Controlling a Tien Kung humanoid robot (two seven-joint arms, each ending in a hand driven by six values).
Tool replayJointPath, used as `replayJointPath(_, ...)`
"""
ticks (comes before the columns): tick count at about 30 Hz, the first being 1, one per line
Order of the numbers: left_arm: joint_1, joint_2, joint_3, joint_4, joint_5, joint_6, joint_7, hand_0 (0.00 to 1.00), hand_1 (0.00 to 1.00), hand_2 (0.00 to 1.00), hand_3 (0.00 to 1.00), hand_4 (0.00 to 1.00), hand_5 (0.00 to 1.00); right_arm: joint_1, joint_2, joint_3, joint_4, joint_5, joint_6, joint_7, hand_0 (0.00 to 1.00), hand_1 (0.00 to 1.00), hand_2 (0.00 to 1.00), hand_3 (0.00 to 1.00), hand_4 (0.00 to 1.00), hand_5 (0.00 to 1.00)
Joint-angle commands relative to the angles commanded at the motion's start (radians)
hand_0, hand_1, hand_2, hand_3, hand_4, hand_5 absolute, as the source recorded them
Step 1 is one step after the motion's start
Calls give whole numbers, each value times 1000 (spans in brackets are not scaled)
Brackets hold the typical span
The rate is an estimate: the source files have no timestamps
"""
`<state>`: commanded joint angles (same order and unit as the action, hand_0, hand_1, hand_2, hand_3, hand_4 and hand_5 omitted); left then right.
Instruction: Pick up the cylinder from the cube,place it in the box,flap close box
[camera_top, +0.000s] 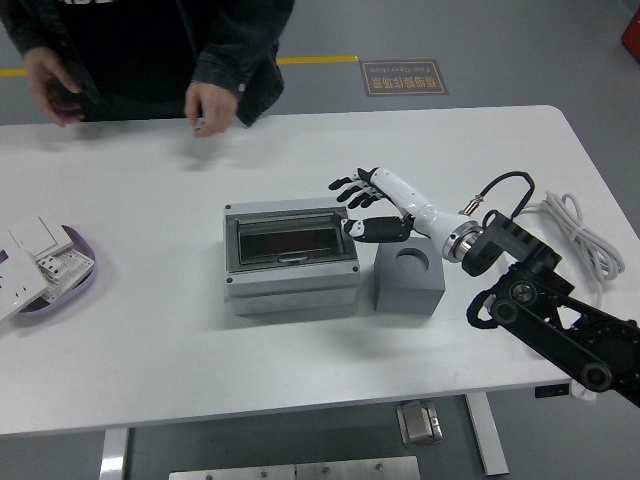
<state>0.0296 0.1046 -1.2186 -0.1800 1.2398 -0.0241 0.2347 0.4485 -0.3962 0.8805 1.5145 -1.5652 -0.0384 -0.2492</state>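
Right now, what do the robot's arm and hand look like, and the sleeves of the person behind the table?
The right hand has a white shell and black fingers, five in all. A silver ring joins the slim white forearm to a bulky black arm with round joints. A black cable loops above the wrist. The person's sleeves are dark denim with buttoned cuffs.

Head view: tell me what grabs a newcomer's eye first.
The grey box at table center, its flap down. Just right of it, the white-and-black right robot hand hovers with fingers spread, above a grey cube with an empty round hole. At the upper left, a person's hands are off the table.
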Motion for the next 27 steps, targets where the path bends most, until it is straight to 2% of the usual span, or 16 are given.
replayJointPath(4, 5, 0, 6, 0, -8, 3, 1, 596, 580, 559, 603, 666, 286, -58, 6, 153, -12, -105, 78, -81, 656, 629, 664, 716, 660, 290)
replayJointPath(7, 8, -2, 10, 0, -12, 3, 1, 596, 580, 559, 603, 666, 286, -94, 29, 256, -35, -153, 92, -90, 656, 629, 664, 716, 660, 290)
replayJointPath(8, 9, -3, 11, 0, -13, 3, 1, 596, 582, 559, 603, 666, 286, -105, 43, 292, -45, -155, 81, -75, 683, 640, 669, 699, 672, 289)
replayJointPath(13, 13, -8, 16, 0, -18, 3, 2, 596, 582, 559, 603, 666, 286, -153, 127, 464, -77, -119, -11, 25, 683, 640, 669, 699, 672, 289)
replayJointPath(18, 15, -5, 6, 0, -11, 4, 7, 596, 580, 559, 604, 666, 284, -186, 175, 589, -129, -3, -115, 160, 688, 642, 672, 695, 661, 287)
replayJointPath(21, 17, 0, 6, 0, -14, 5, 4, 597, 581, 559, 602, 666, 287, -207, 189, 642, -147, 69, -145, 242, 677, 641, 666, 684, 643, 303)
replayJointPath(27, 20, 4, 13, 0, -22, 6, 0, 596, 580, 558, 602, 665, 285, -262, 229, 695, -145, 206, -173, 398, 655, 635, 662, 675, 647, 297)
